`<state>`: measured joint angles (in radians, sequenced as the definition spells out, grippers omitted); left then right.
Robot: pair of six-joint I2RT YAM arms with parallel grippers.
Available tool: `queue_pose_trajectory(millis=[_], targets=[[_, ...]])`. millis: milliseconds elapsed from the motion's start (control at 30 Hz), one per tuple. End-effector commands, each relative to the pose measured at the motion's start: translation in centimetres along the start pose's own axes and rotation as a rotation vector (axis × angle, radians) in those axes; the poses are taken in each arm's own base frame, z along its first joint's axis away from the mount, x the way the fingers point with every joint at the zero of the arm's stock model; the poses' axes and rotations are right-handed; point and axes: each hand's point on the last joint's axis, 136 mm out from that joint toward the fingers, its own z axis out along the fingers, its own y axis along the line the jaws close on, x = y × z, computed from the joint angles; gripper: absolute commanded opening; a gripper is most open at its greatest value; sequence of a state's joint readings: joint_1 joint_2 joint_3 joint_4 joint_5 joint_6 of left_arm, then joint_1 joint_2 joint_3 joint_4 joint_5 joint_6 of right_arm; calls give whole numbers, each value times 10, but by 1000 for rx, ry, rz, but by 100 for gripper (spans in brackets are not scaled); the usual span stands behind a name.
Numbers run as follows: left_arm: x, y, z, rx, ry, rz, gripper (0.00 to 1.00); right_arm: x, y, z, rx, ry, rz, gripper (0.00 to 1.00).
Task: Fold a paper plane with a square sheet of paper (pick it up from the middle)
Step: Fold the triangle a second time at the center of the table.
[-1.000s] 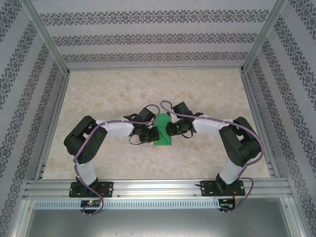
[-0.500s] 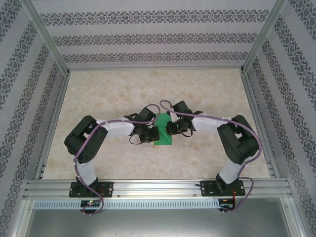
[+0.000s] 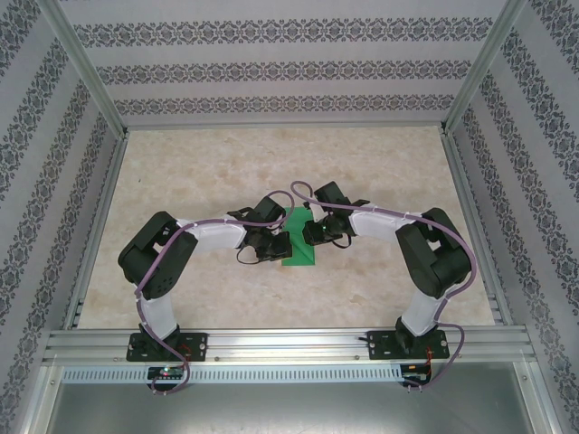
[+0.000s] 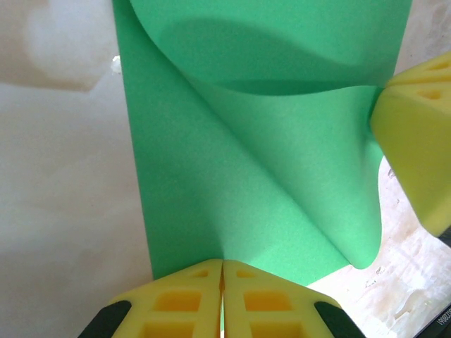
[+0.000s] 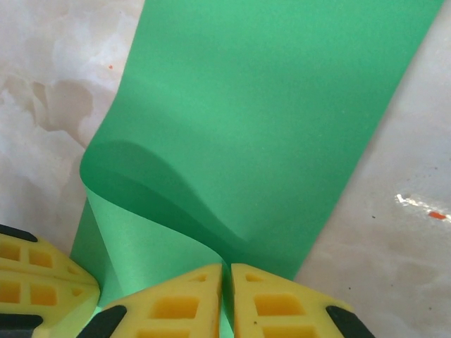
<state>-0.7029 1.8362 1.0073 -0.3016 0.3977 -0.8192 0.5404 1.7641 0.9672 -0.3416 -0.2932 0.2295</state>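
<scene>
The square sheet of paper (image 3: 298, 246) is bright green and sits at mid-table between my two grippers, bent over on itself in a soft curl. In the left wrist view the sheet (image 4: 232, 176) shows a diagonal fold and a rolled flap. My left gripper (image 4: 223, 265) is shut on its near edge. In the right wrist view the sheet (image 5: 275, 113) curves down into my right gripper (image 5: 227, 267), which is shut on the curled layer. From above, the left gripper (image 3: 277, 242) and right gripper (image 3: 313, 231) pinch it from opposite sides. The paper plane is out of view.
The marble-patterned table (image 3: 208, 172) stretches around the paper. Patterned walls and an aluminium frame (image 3: 280, 127) enclose it, with a rail (image 3: 289, 342) at the near edge. A yellow finger (image 4: 416, 134) of the right gripper sits at the paper's right edge.
The right wrist has shifted slightly left and away from the bases with the paper in it. The left arm has stayed put.
</scene>
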Motion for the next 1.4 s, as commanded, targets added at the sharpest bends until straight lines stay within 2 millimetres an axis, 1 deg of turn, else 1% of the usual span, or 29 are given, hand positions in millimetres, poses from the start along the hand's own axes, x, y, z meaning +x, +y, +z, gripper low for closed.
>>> queue_pose_trajectory(millis=[0, 233, 500, 833, 1067, 1167, 1267, 1367], targets=[[4, 5, 3, -45, 13, 14, 10, -7, -7, 1, 13, -13, -6, 12], [5, 5, 3, -47, 15, 17, 10, -8, -10, 0, 23, -29, 5, 12], [5, 5, 3, -46, 17, 15, 10, -9, -7, 1, 8, -23, 4, 13], [4, 4, 2, -45, 13, 19, 11, -1, -16, 10, 39, 3, 18, 13], [2, 2, 1, -40, 3, 19, 11, 5, -19, 14, 43, 20, 26, 13], [-1, -3, -3, -27, -14, 23, 13, 6, -21, 14, 50, 21, 29, 13], [-6, -12, -9, -4, -38, 28, 15, 8, -22, 15, 54, 26, 32, 13], [-14, -25, -22, 31, -84, 32, 17, 10, -23, 15, 59, 29, 33, 13]])
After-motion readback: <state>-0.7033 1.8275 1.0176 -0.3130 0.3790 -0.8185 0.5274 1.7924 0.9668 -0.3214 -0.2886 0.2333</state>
